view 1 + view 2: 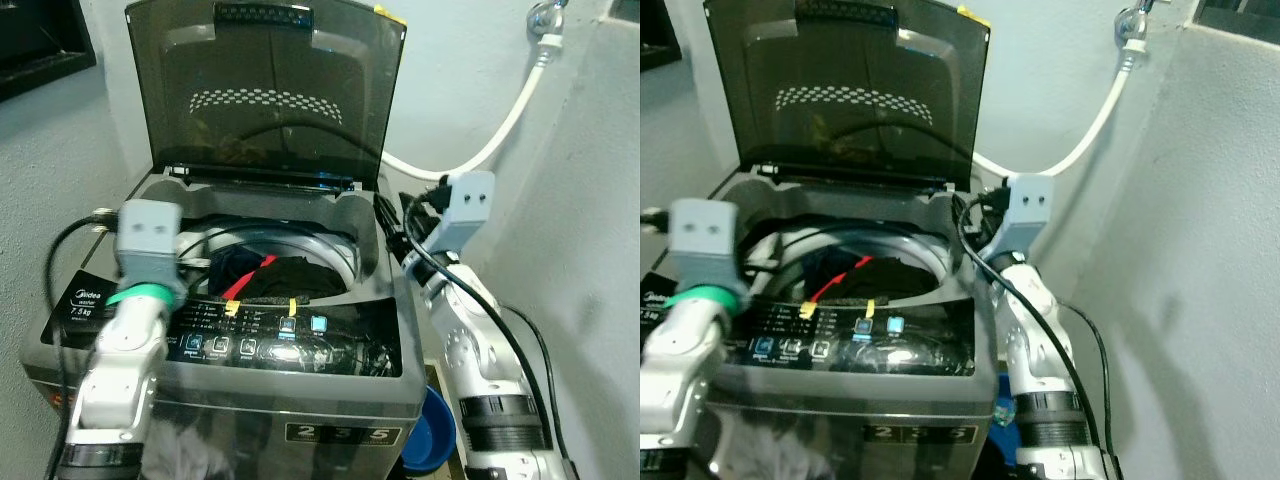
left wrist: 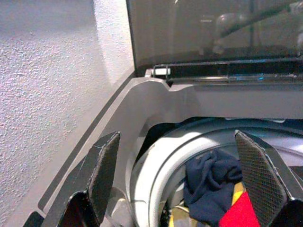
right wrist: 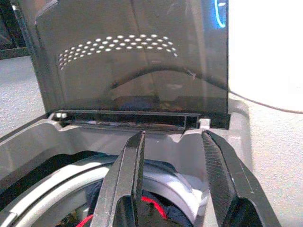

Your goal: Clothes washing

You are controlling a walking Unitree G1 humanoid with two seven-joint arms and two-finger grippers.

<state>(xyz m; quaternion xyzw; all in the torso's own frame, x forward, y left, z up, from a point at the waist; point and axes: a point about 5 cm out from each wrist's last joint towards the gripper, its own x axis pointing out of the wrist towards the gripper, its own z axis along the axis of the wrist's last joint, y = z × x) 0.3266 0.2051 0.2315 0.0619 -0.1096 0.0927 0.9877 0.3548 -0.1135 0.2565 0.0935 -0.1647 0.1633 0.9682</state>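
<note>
The washer (image 1: pixel 300 400) reads "Midea" and "7.5 kg" on a label (image 1: pixel 82 303) at its near-left top corner, and "2 3 5" on a front plate (image 1: pixel 343 435).

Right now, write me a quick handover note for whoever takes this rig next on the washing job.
Left gripper: open, holding nothing, over the drum's left rim.
Right gripper: open, holding nothing, over the drum's right rim, pointed toward the lid hinge.
Washing machine: lid raised, panel lights on.
Clothes: dark and red items already in the drum.
Blue basin: on the floor to the machine's right.
Left: close the lid, start the wash.
</note>
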